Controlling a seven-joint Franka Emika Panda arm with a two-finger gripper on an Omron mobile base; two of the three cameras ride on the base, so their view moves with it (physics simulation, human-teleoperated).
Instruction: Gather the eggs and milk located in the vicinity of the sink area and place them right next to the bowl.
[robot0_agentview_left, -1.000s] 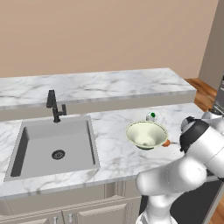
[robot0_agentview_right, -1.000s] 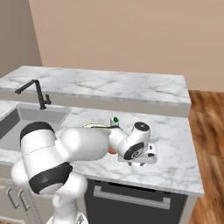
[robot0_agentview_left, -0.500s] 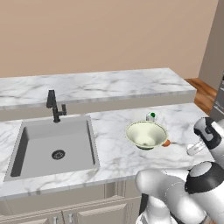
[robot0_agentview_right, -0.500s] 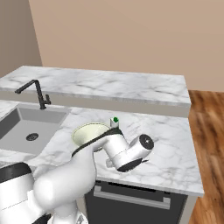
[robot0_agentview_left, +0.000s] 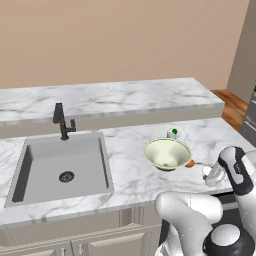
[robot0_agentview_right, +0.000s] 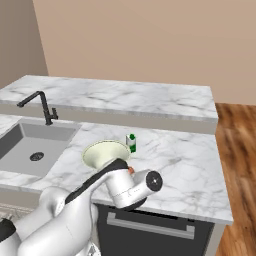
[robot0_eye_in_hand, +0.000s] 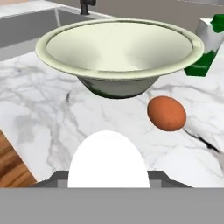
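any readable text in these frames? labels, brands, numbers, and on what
None readable.
milk: white container with green cap and a green patch low on its side; no letters can be made out on it.
bowl, orange-brown egg, white egg: plain surfaces, no marks.
sink, faucet, marble counter: no labels or numbers visible.

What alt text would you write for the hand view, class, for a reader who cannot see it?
A white egg sits close to the camera at the bottom, with a brown egg lying on the marble counter just beyond it. Behind them stands a wide pale green bowl, and a milk container is at the upper right.
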